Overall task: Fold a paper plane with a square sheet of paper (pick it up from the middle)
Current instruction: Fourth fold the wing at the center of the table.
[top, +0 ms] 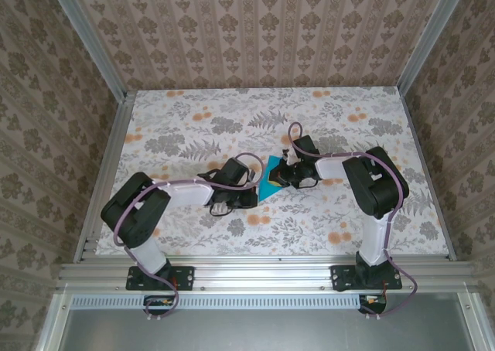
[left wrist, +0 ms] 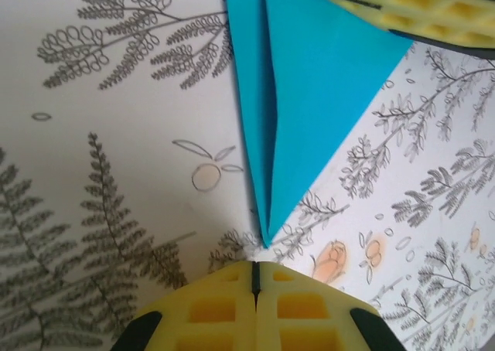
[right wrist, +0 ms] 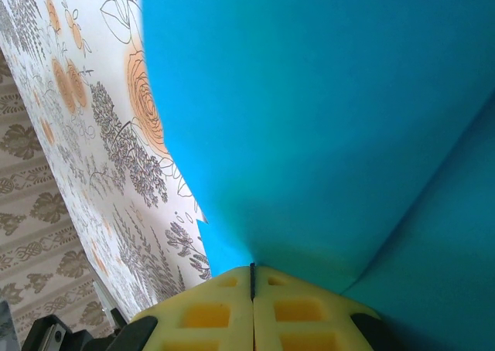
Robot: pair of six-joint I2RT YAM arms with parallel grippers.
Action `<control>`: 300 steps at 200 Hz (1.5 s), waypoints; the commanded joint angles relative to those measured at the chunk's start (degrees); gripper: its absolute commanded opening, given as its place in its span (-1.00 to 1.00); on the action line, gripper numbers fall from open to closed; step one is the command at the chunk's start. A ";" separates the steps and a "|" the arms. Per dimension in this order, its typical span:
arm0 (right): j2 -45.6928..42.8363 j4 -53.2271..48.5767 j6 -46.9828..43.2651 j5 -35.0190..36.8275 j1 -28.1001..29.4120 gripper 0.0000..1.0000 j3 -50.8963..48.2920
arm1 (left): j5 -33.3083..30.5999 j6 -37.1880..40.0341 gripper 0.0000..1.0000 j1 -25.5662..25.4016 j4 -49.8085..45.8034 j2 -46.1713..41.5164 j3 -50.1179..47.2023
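Note:
The cyan-blue paper (top: 271, 184) lies on the flowered table between my two grippers, folded to a pointed shape with a centre crease. In the left wrist view the paper (left wrist: 309, 96) narrows to a tip just ahead of my left gripper (left wrist: 255, 267), which is shut with nothing in it. The right gripper's yellow fingers (left wrist: 418, 11) rest on the paper's right side. Seen from the right wrist, the paper (right wrist: 325, 119) spreads wide, and my right gripper (right wrist: 252, 269) is shut with its tips against the sheet. From above, the left gripper (top: 255, 190) and right gripper (top: 285, 175) flank the paper.
The flowered tablecloth (top: 193, 127) covers the whole table. Patterned walls and aluminium posts (top: 108, 80) close it in on three sides. Both arms bend in towards the middle.

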 commanded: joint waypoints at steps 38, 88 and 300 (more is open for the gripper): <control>2.44 -0.21 3.47 0.81 0.62 -0.85 -0.85 | -1.47 -5.10 -0.99 -0.04 13.28 1.99 4.14; 1.86 1.55 4.87 -0.39 1.44 -0.85 -1.25 | -3.36 -3.48 -1.00 -0.39 9.38 8.41 7.45; 8.02 1.30 2.69 -0.97 -9.06 -0.82 6.70 | -3.96 0.41 -1.00 -0.18 -2.65 6.58 7.49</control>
